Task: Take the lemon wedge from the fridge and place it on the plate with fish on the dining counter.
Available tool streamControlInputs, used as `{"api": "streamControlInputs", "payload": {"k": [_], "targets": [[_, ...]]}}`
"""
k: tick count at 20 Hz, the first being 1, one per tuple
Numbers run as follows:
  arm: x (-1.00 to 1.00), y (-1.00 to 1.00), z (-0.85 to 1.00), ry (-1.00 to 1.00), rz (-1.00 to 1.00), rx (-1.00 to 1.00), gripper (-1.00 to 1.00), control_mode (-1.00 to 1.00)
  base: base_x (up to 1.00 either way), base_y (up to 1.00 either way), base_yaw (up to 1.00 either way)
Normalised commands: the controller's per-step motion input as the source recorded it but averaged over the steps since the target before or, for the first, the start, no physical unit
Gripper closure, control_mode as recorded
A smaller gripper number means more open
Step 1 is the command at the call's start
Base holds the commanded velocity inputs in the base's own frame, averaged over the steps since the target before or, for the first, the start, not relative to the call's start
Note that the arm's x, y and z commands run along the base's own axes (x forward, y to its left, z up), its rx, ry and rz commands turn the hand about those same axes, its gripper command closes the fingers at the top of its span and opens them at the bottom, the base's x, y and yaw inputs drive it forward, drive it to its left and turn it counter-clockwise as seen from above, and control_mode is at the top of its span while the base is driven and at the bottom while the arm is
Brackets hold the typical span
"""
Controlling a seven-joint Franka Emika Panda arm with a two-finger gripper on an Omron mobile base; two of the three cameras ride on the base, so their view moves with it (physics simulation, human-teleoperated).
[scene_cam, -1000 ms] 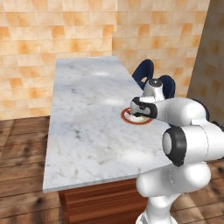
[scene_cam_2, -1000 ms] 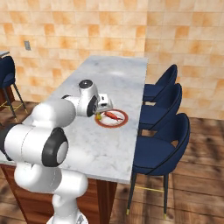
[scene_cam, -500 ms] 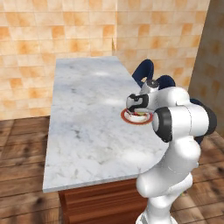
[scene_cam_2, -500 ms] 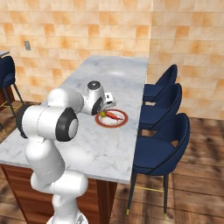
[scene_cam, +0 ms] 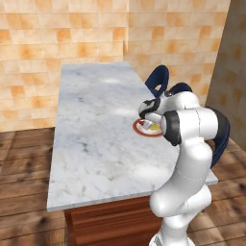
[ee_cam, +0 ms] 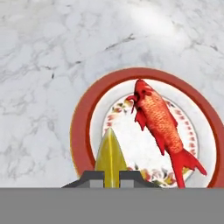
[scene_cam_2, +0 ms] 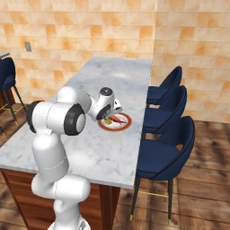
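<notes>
- The claw point(ee_cam: 111, 177) is clenched on the lemon wedge point(ee_cam: 110, 153), pinching its thick end so the pointed tip sticks out ahead.
- In the hand view the wedge hangs over the plate point(ee_cam: 81, 127) at about 7 o'clock of its centre; the red fish point(ee_cam: 159, 124) lies toward 3 o'clock.
- The plate sits on the marble table point(scene_cam: 96, 134), near the blue chairs point(scene_cam_2: 168, 148).
- The wedge looks light, slick and soft: a firm squeeze could crush it, so let go low.

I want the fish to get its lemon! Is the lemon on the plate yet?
Not yet. The lemon wedge sits pinched in the shut end effector, above the plate.
</notes>
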Motion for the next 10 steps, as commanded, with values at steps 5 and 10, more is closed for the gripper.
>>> {"api": "streamControlInputs", "payload": {"k": [5, 10], "targets": [[0.45, 0.0, -0.17, 0.02, 0.1, 0.0, 1.0, -1.0, 0.0, 0.0, 0.0], [0.78, 0.0, -0.03, 0.01, 0.06, 0.0, 1.0, -1.0, 0.0, 0.0, 0.0]]}}
